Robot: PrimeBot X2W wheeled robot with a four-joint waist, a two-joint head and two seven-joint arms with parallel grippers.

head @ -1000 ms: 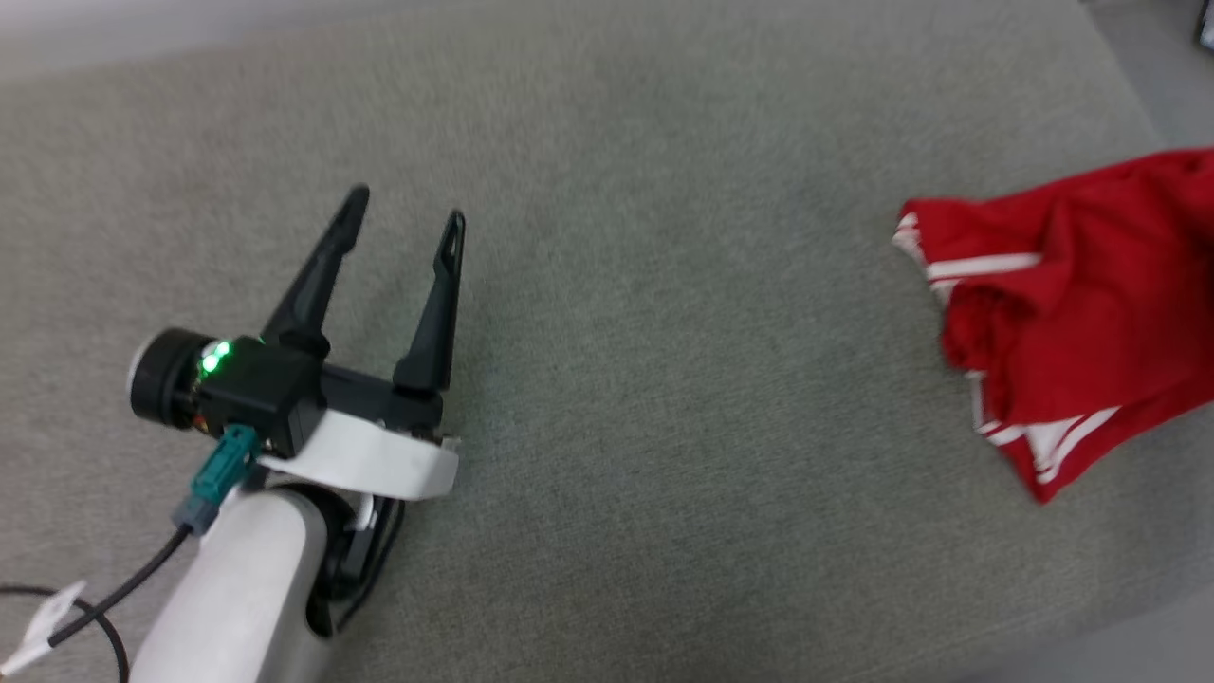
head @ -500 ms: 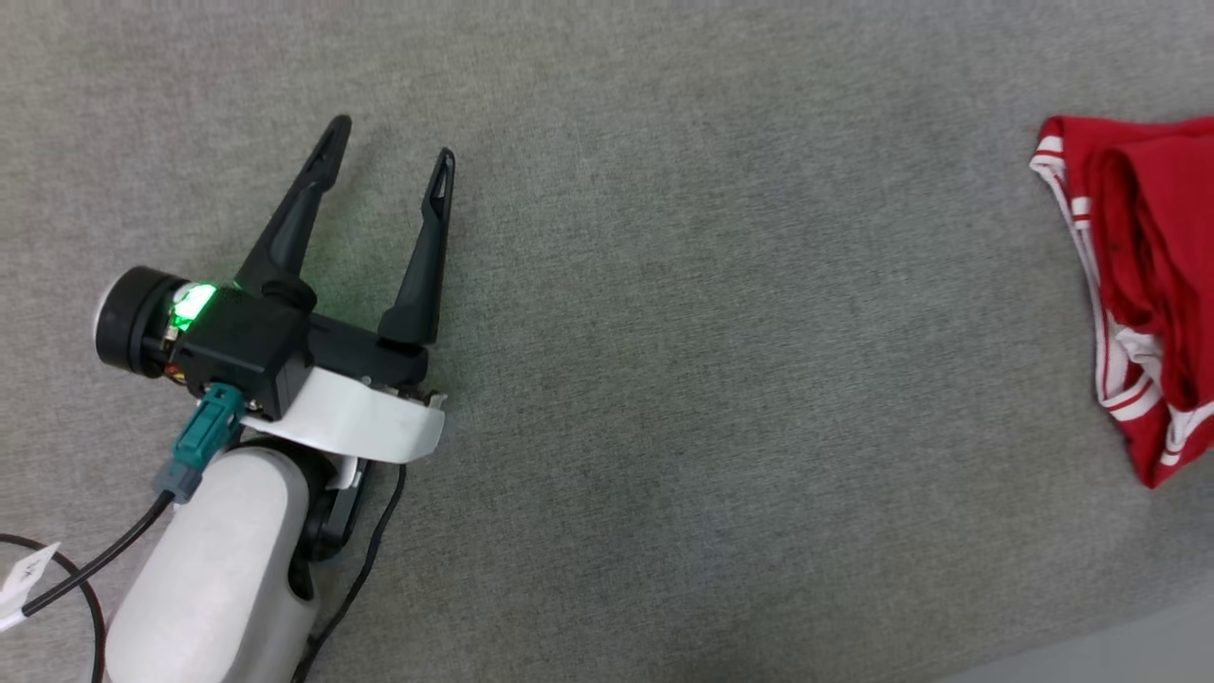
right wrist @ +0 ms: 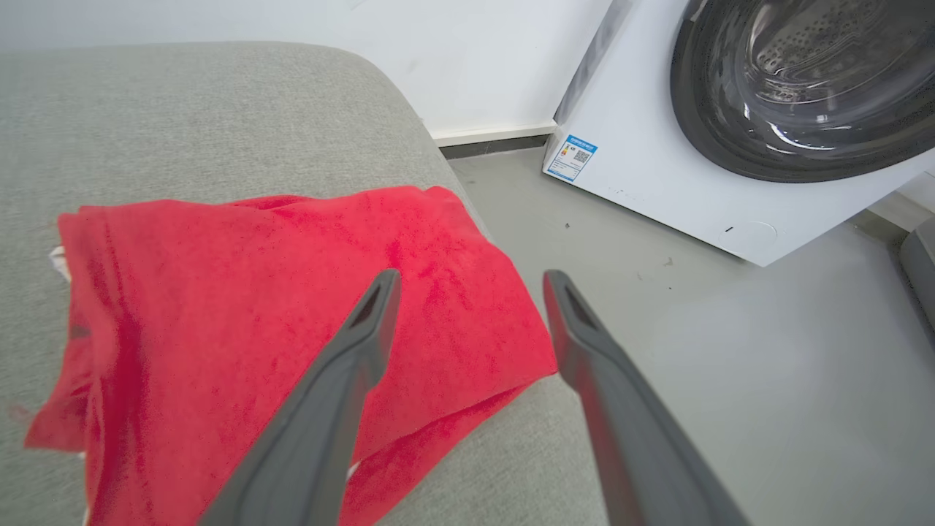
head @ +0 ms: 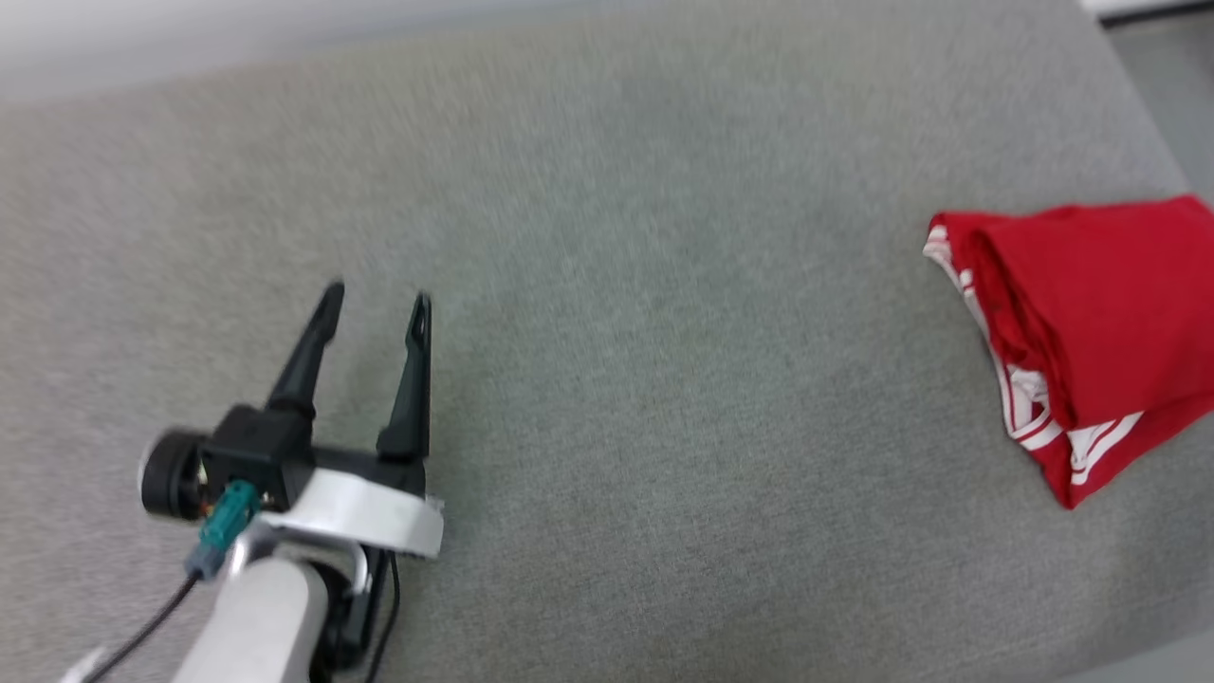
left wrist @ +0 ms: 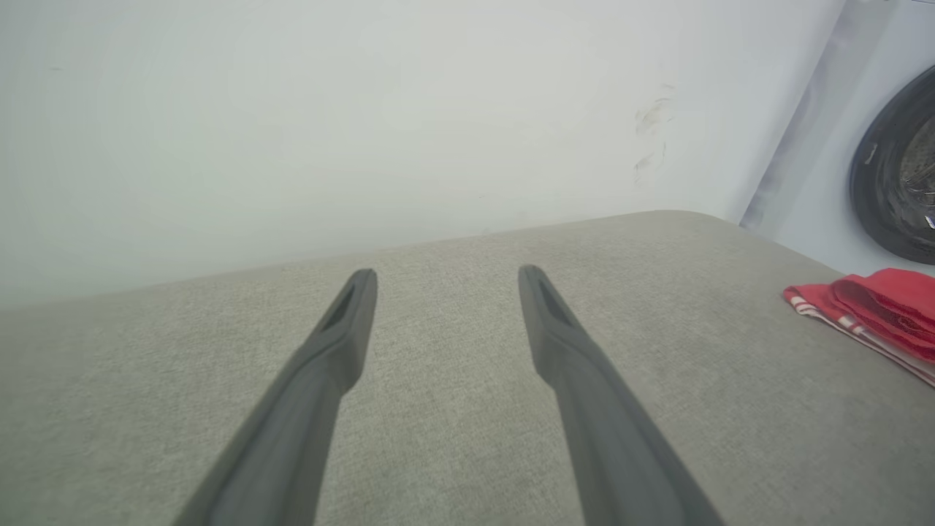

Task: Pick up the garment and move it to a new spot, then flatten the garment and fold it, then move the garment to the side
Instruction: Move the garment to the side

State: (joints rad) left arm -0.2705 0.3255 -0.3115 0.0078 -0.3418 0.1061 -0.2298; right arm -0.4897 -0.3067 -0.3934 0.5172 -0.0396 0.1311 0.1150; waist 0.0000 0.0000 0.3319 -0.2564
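Observation:
The garment [head: 1091, 332] lies folded at the right edge of the grey padded surface [head: 664, 379], red with red-white striped trim along its left side. It also shows at the right of the left wrist view as the garment [left wrist: 876, 307]. My left gripper [head: 376, 296] stands open over bare surface at the lower left, far from the garment, nothing between its fingers. In its own view my left gripper [left wrist: 447, 274] points at the wall. My right gripper [right wrist: 471, 277] is open above the garment [right wrist: 256, 307], near its right edge, holding nothing.
A white washing machine [right wrist: 730, 109] with a dark round door stands on the floor [right wrist: 730, 365] to the right of the surface. A pale wall [left wrist: 365, 109] runs behind the surface's far edge. The surface's rounded right corner lies just past the garment.
The head camera has shifted between frames. The garment has gone from a bunched, lifted shape to lying folded on the surface. My left gripper stays open.

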